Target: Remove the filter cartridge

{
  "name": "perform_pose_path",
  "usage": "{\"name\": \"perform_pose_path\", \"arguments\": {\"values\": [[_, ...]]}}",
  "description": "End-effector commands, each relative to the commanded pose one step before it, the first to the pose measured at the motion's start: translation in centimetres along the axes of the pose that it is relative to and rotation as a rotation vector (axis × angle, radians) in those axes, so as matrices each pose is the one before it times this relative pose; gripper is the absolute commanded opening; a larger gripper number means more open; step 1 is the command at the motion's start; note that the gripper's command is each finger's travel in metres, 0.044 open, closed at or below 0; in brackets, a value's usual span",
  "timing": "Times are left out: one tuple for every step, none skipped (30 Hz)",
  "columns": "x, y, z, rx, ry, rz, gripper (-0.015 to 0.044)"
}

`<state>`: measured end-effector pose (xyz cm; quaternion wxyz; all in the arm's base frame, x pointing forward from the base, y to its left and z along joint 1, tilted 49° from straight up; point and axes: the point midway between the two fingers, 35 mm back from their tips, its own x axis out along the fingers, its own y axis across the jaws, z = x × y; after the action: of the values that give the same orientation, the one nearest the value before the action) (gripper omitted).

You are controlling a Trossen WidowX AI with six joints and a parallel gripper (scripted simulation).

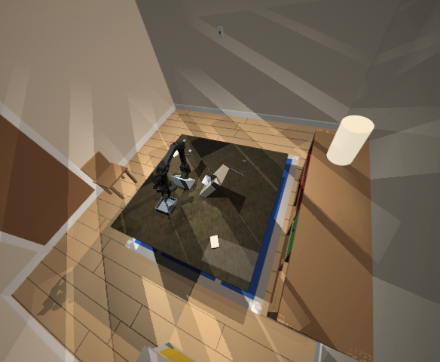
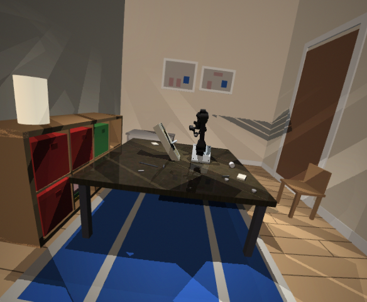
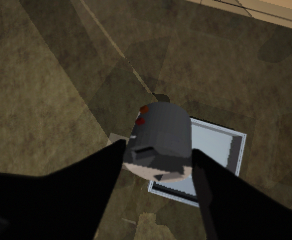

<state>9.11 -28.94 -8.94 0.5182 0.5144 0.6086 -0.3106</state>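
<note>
- The tool [image 1: 166,197] [image 2: 192,130] [image 3: 158,149] is part open, its fingers closed on the sides of the filter cartridge [image 3: 162,130].
- The cartridge is out of its seat and above the bench [image 1: 220,225] [image 2: 125,173]; its long axis runs roughly up and down the wrist view, between the fingers.
- Beyond it the tray [image 1: 170,204] [image 3: 218,129] lies to the cartridge's right in the wrist view, partly behind it. The next move probably turns on this: shift towards the tray, then lower. Letting go too far over could catch the rim.
- From above, the tray is near the bench's chair-side edge, with the tool close over it; I cannot judge the remaining height.
- Farther off, the service panel [image 1: 222,175] [image 2: 167,143] leans well inside the bench edges.
</note>
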Motion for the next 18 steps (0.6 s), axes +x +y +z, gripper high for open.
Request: {"name": "perform_pose_path", "arguments": {"values": [[1.633,-2.195,-1.031,0.0739,0.00124,-0.04286,0.0000],[0.417,-0.535,-0.263,0.0179,0.00023,-0.01066,0.0000],[0.417,-0.526,-0.269,0.0180,0.00031,-0.01065,0.0000],[0.383,-0.470,-0.246,0.0160,-0.00018,-0.00963,0.0000],[0.382,-0.463,-0.251,0.0160,-0.00012,-0.00962,0.0000],[0.381,-0.456,-0.257,0.0160,-0.00006,-0.00962,0.0000],[0.380,-0.449,-0.262,0.0161,0.00000,-0.00962,0.0000],[0.378,-0.442,-0.268,0.0161,0.00007,-0.00962,0.0000],[0.376,-0.436,-0.274,0.0161,0.00013,-0.00962,0.0000],[0.374,-0.430,-0.279,0.0161,0.00019,-0.00962,0.0000],[0.371,-0.423,-0.285,0.0160,0.00025,-0.00962,0.0000],[0.374,-0.433,-0.304,0.0169,0.00109,-0.01003,0.0000],[0.374,-0.432,-0.313,0.0171,0.00144,-0.01017,0.0000],[0.374,-0.439,-0.330,0.0179,0.00244,-0.01056,0.0000],[0.292,-0.341,-0.262,0.0140,0.00196,-0.00830,0.0000],[0.175,-0.203,-0.158,0.0084,0.00119,-0.00498,0.0000],[0.058,-0.067,-0.053,0.0028,0.00040,-0.00166,0.0000],[0.000,0.000,0.000,0.0000,0.00000,0.00000,0.0000]]}}
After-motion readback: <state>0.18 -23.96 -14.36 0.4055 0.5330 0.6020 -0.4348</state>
